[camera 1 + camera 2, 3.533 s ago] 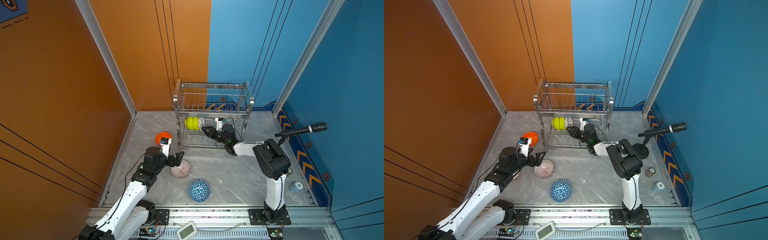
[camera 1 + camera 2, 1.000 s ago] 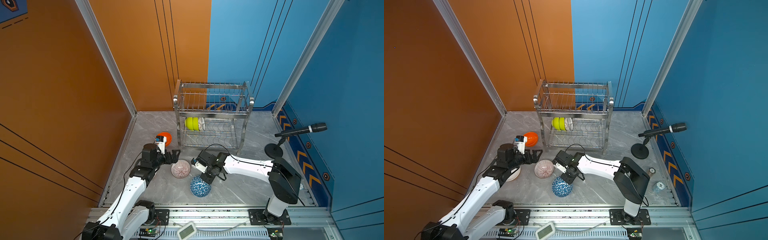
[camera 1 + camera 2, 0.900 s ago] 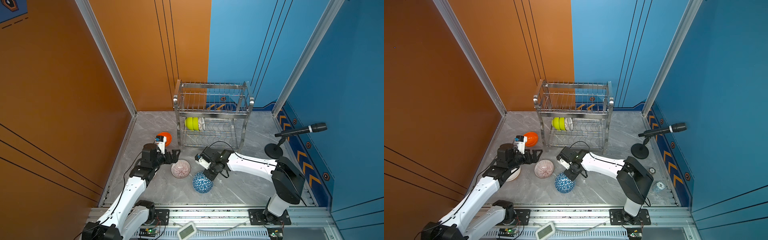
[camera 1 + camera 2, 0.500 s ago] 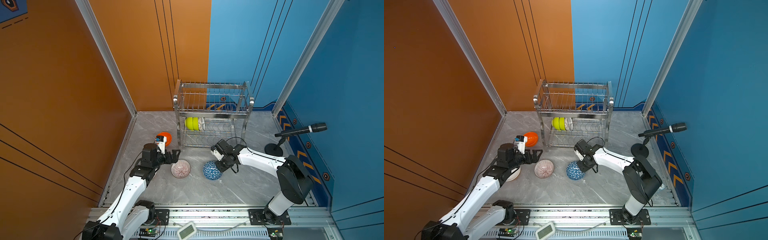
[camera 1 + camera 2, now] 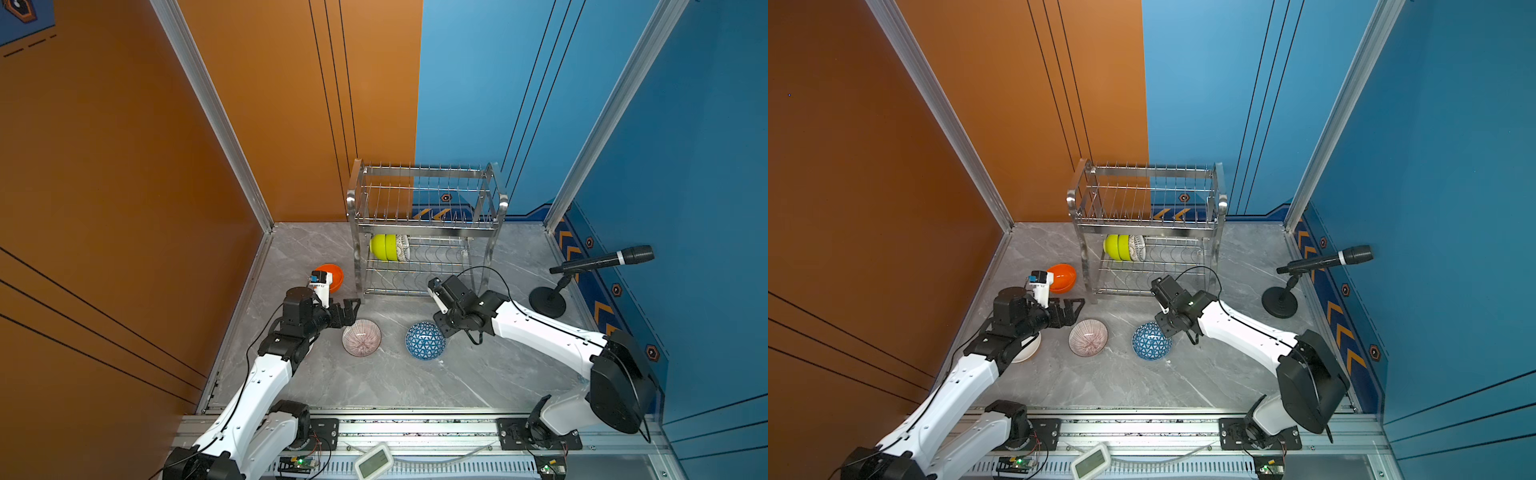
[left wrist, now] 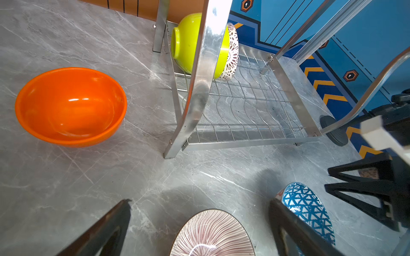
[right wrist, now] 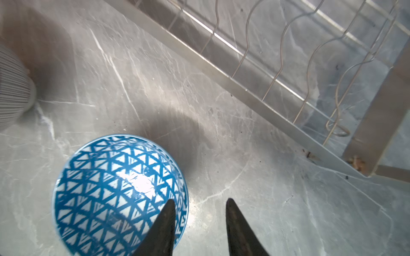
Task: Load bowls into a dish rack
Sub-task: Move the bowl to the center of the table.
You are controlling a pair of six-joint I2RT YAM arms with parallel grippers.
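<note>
You are hanging the right gripper [image 7: 198,202] over the blue-triangle bowl [image 7: 111,188], fingers [image 7: 164,221] parted narrowly astride its rim, clamping nothing; the bowl is sitting at 6 o'clock from the dish rack [image 5: 424,226]. It is looking glazed, stiff, likely slippery and chippable, so pinch the rim. Your left gripper [image 5: 353,311] is gaping wide beside the striped bowl [image 5: 361,337]

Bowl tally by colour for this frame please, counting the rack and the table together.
Lime-green bowls: 2
Black-and-white lattice bowl: 1
Orange bowl: 1
White bowl: 1
Pink striped bowl: 1
Blue triangle bowl: 1
Total: 7
</note>
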